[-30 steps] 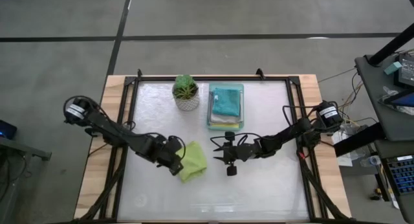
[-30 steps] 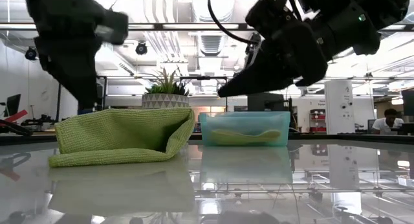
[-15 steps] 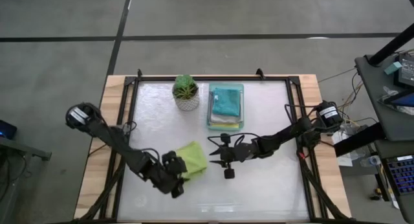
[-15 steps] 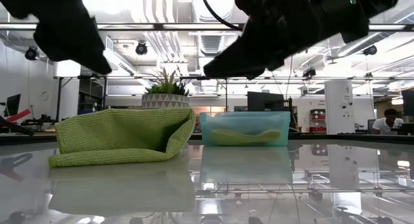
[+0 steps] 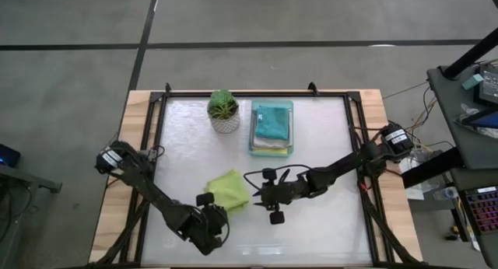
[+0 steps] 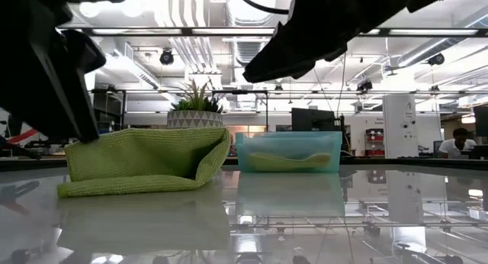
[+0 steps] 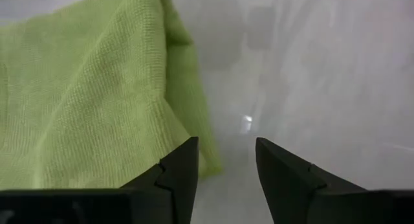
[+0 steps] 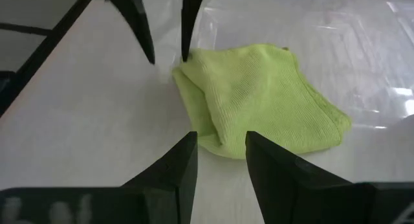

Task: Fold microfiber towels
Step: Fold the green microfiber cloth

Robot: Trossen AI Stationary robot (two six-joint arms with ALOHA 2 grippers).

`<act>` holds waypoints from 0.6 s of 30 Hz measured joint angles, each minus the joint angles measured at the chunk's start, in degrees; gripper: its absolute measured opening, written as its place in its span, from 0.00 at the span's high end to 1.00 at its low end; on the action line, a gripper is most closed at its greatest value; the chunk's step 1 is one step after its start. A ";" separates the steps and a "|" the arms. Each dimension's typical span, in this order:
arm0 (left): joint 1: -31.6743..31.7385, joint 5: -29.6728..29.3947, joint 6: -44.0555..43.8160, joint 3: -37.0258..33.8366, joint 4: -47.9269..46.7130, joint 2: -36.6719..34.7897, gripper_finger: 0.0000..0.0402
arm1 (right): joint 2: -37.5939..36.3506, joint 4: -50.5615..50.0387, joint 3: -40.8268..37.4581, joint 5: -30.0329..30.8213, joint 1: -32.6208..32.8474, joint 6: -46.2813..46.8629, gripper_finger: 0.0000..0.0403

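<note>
A lime green towel lies folded on the table's middle, its fold on the right in the low view. My left gripper is open and points steeply down at the towel's near-left corner; it shows at the left of the low view. My right gripper is open, raised above the table just right of the towel, holding nothing. A teal towel lies on top of others in a mint-green tray at the back. My left gripper stands open over the lime towel's near-left corner, coming from above and slanting from the near side. One fingertip is right at the towel's edge, the other over bare table. I cannot tell whether it touches the cloth.
A small potted plant stands at the back, left of the tray. A black frame runs along the table's edges. Bare table lies near and right of the towel.
My left gripper has swung from the towel's left side toward the table's near edge, sunk a little and rolled, and now points at the towel's near-left corner. My right gripper has risen and drifted slightly toward the towel. The towel has stayed in place.
</note>
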 joint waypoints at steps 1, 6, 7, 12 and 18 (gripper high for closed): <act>0.02 -0.65 -0.29 0.00 -0.04 0.54 0.66 | 0.00 0.05 -0.05 0.00 0.01 0.50 0.70; 0.24 -2.00 -2.70 -0.09 -0.90 1.59 0.66 | 1.02 1.47 -1.41 2.72 -0.02 1.74 0.70; 0.25 -2.37 -3.36 -0.09 -1.73 1.44 0.66 | 1.75 2.04 -1.44 3.30 -0.02 1.77 0.70; 0.51 -4.60 -6.94 -0.29 -5.03 1.07 0.66 | 5.78 7.86 -1.46 3.52 -0.19 1.16 0.70; 0.90 -5.13 -8.57 -0.46 -5.37 2.23 0.66 | 9.26 9.07 0.61 3.65 -0.90 1.21 0.70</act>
